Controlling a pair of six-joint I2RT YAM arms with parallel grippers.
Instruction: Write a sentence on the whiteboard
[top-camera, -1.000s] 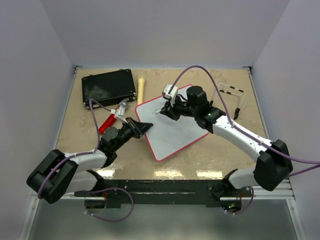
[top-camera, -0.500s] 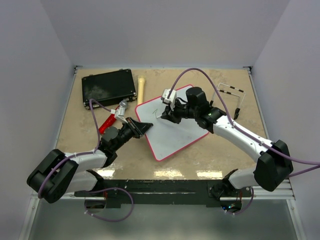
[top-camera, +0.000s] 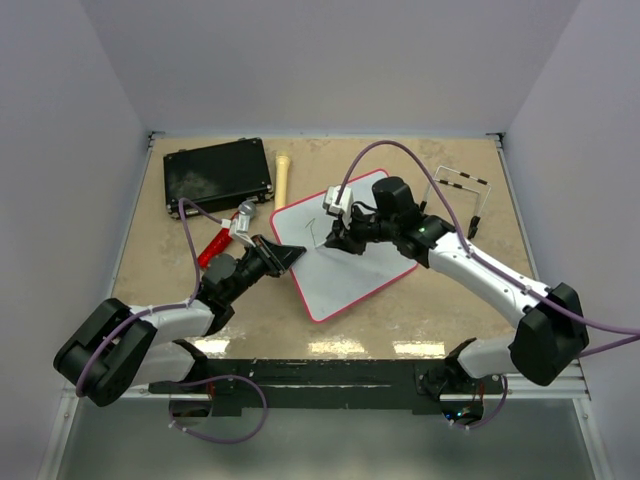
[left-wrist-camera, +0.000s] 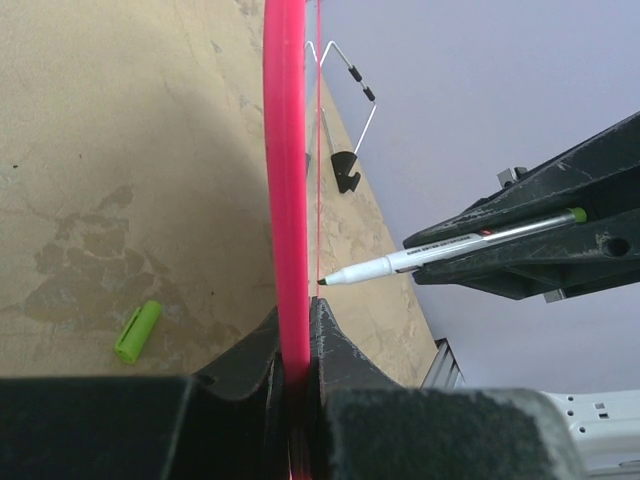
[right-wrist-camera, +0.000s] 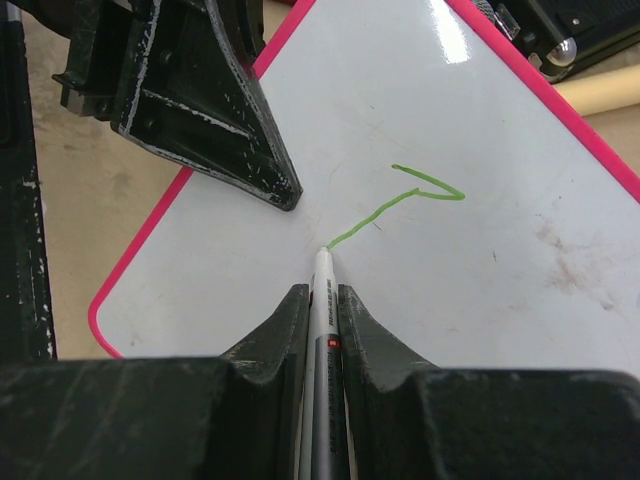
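The left fingers (left-wrist-camera: 340, 350) are clamped on the pink rim of the whiteboard (right-wrist-camera: 480, 250), which they hold up above the beige, marbled bench (top-camera: 440, 300). The right fingers (right-wrist-camera: 285, 330) pinch a white pen (right-wrist-camera: 322, 290); its tip touches the board just ahead of them, at the end of a short green stroke (right-wrist-camera: 440, 196). A green cap (left-wrist-camera: 137, 331) lies on the bench to one side of the left fingers. Pale lavender walls (top-camera: 330, 60) close the bench in on three sides.
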